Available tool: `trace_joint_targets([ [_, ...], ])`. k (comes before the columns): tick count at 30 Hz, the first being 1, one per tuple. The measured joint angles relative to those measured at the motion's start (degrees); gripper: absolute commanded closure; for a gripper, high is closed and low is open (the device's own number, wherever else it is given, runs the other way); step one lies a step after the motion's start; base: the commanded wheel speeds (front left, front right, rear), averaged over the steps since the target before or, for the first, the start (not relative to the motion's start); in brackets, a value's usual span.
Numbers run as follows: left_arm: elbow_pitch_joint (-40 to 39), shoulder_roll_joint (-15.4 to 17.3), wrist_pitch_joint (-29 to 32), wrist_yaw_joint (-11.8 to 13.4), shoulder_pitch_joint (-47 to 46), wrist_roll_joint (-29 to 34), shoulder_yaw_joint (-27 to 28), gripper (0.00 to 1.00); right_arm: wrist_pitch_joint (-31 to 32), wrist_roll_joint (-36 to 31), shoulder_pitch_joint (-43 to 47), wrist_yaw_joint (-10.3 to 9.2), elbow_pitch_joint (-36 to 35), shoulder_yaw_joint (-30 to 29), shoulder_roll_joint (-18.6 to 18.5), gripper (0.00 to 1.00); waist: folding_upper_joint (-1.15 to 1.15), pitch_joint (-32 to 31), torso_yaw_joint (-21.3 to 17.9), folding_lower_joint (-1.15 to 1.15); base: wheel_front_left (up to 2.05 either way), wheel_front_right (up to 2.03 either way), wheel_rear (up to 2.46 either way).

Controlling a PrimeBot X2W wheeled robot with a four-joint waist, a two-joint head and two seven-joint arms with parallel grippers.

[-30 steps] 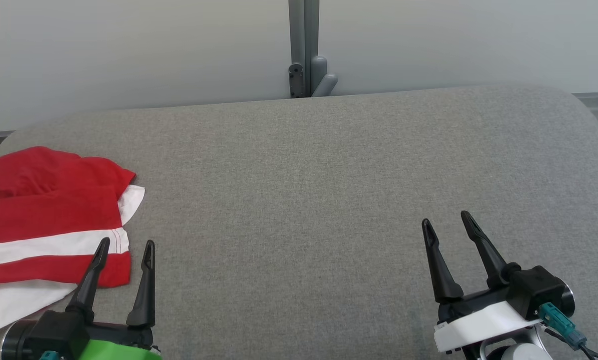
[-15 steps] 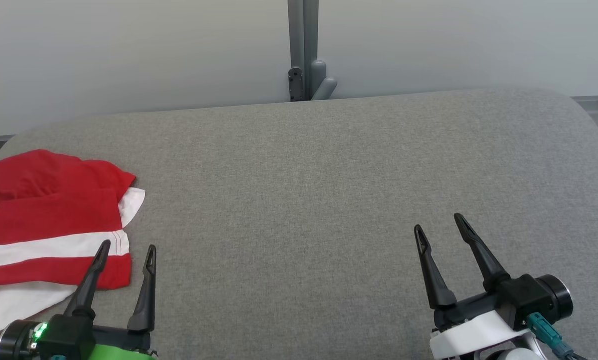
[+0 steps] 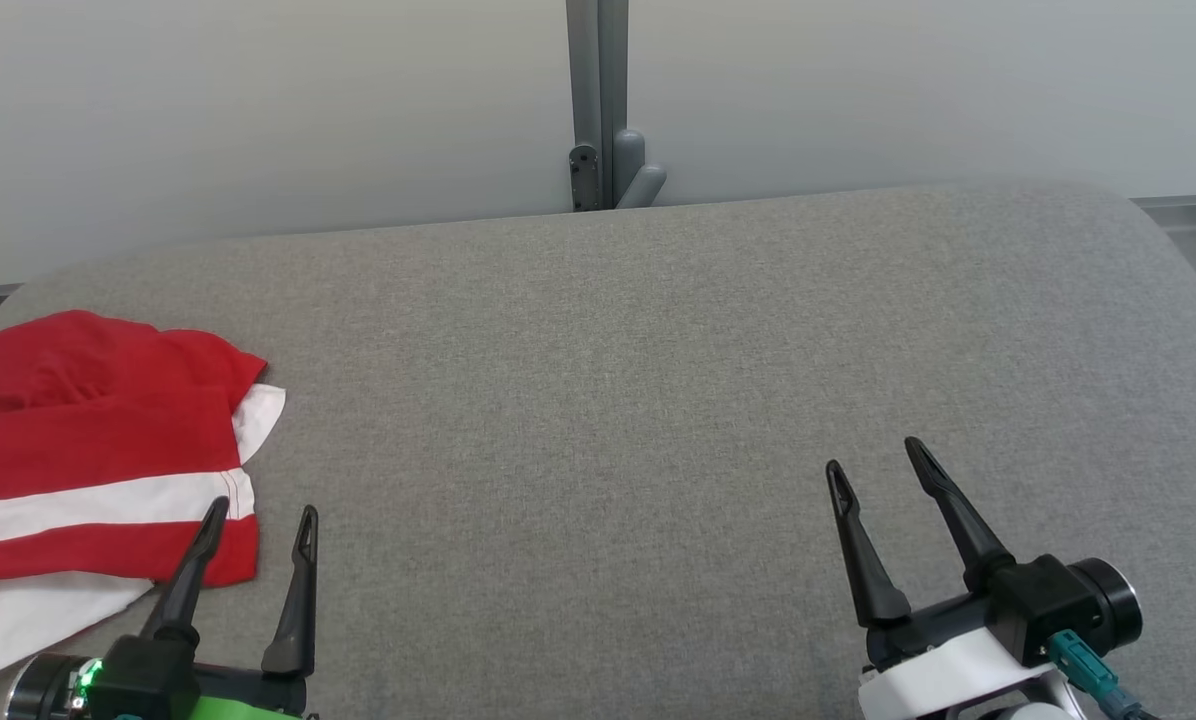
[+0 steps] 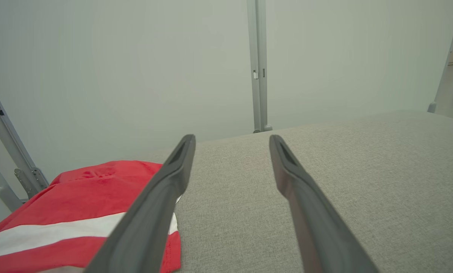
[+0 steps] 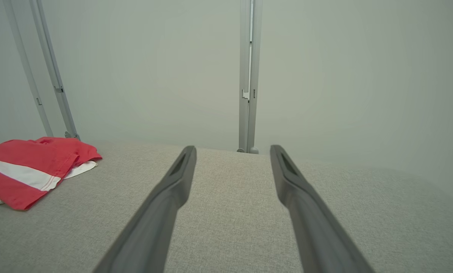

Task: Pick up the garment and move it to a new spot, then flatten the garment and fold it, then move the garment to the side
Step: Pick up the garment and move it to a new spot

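The garment is red with white bands and lies folded at the left edge of the grey padded surface; it also shows in the left wrist view and far left in the right wrist view. My left gripper hovers open at the lower left, its left finger over the garment's near right corner, nothing between its fingers. My right gripper is open at the lower right, well away from the garment, with nothing in it.
A pale wall with a grey upright post and bracket stands behind the surface's far edge. More grey struts rise at the left behind the garment. The surface's corners are rounded.
The whole head picture has shifted a little, so the camera moved. Both grippers sit slightly lower in view, the right one a touch further left. The garment has not changed.
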Motion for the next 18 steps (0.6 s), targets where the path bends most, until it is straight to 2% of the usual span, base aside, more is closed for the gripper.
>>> trace_joint_targets([
  [11, 2.7, -0.4, -0.1, 0.0, 0.1, -1.6, 0.0, 0.00, 0.0, 0.0, 0.6, 0.00, 0.6, 1.1, 0.0, 0.00, 0.00, -0.4, 0.6, 0.00, 0.00, 0.00, 0.00],
  [18, 5.3, -1.5, -0.1, 0.0, 0.0, -1.1, 2.2, 0.00, 0.0, 0.7, 1.1, 0.00, 1.5, 1.7, 0.0, 0.00, 0.00, -0.6, 2.7, 0.00, 0.00, 0.00, 0.00],
])
